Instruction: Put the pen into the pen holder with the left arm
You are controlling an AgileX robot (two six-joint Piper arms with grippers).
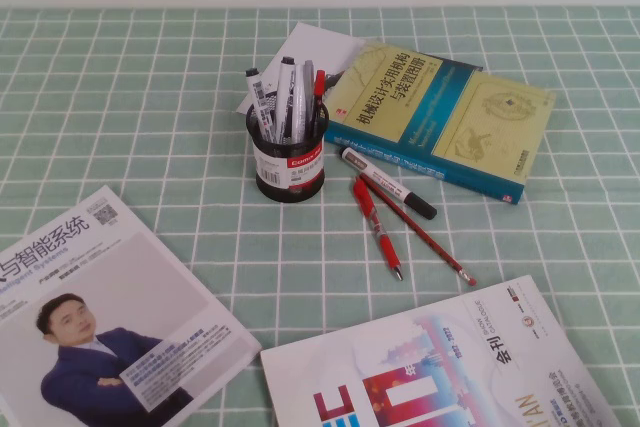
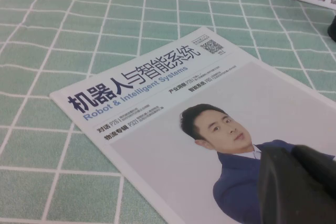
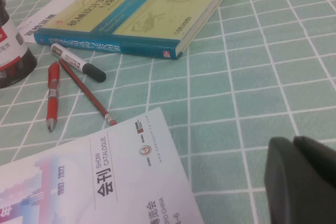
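Fingers of the left gripper show only as a dark bulk at the edge of the left wrist view, hanging over the robotics magazine, and whether they are apart or together I cannot tell; the same holds for the right gripper, parked low over bare worktop beside the show catalogue. Neither arm shows in the high view. The pen lies flat on the worktop, just right of the pen holder, its tip pointing toward the robot. To do this step well, the left arm should probably travel right across the magazine, come down over the pen's barrel with fingers spread across its width, and close on the middle. Crowding is the trouble: the thin red pencil lies close beside the pen and seems to touch or cross it near the upper end, with the white marker just above, so a sloppy pinch could catch them. Beyond sits the green book. The holder already carries several pens, leaving a tight opening.
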